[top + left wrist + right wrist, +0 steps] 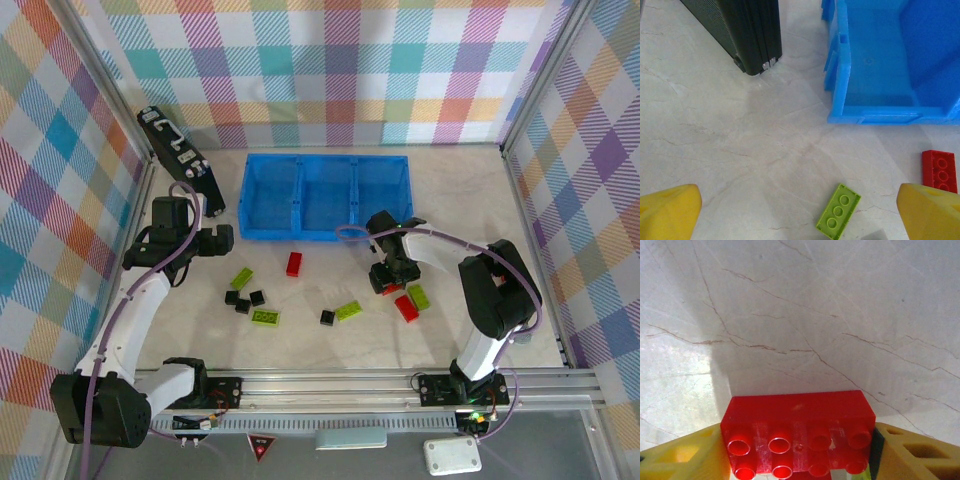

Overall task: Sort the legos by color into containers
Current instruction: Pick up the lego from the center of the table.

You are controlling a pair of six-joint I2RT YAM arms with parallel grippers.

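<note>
The right gripper (386,278) stood low over the table, its fingers (685,457) set against both short ends of a red brick (797,425), gripping it. A second red brick (406,307) and a lime brick (418,295) lay close by at its 5 o'clock, so the lift was best made straight up and level, without sweeping them. The left gripper (216,240), off at 9 o'clock, was spread wide and held nothing. Nearer than that, the blue bin (262,200) lay at 12 o'clock. Its right-hand compartment (385,190) looked the shortest carry, and the release was best made low, well inside the walls.
</note>
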